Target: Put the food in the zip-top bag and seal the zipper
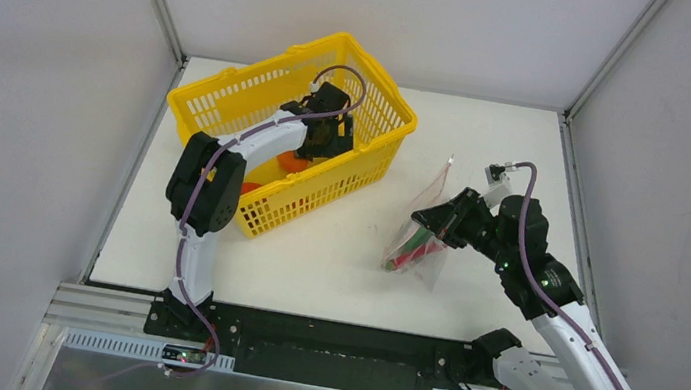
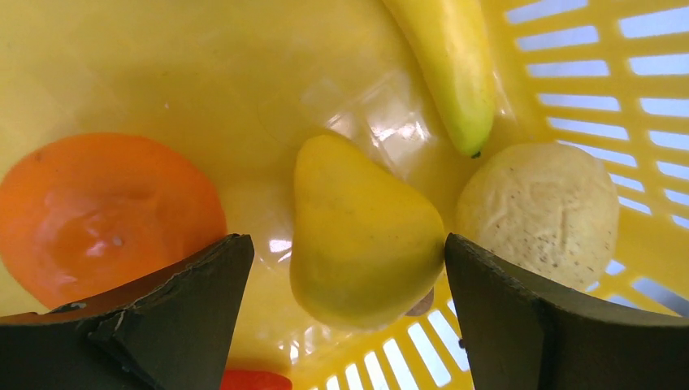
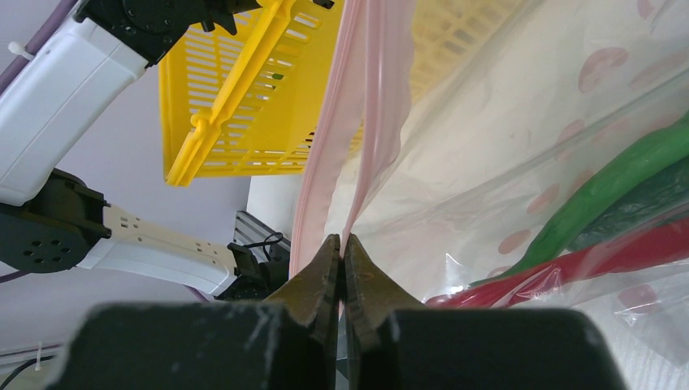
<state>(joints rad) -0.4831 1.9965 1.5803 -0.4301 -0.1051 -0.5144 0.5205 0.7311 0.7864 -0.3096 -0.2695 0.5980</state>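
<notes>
The zip-top bag (image 1: 422, 235) stands tilted on the white counter (image 1: 331, 274), right of the yellow basket (image 1: 232, 109) and apart from it. Through its clear dotted film show 2 long green peppers (image 3: 617, 187) and a red chili (image 3: 585, 260), lying together toward the bag's lower end. The zipper (image 3: 357, 146) runs down as 2 pink bands side by side, ending at the right claw (image 3: 341, 260), whose jaws are pressed together on the bag's edge there.

The remaining food sits in the basket. A yellow pear (image 2: 361, 231) with a pointed top lies on the basket floor, directly between the fingers of the left claw (image 2: 345, 268). That claw is spread wide and holds nothing; neither finger touches the pear. Just right of the pear rests a pale speckled round fruit (image 2: 540, 211), against the slotted wall. A yellow banana (image 2: 451, 73) lies beyond them, its tip near both. An orange fruit (image 2: 97, 211) sits to the left, partly behind the left finger.
</notes>
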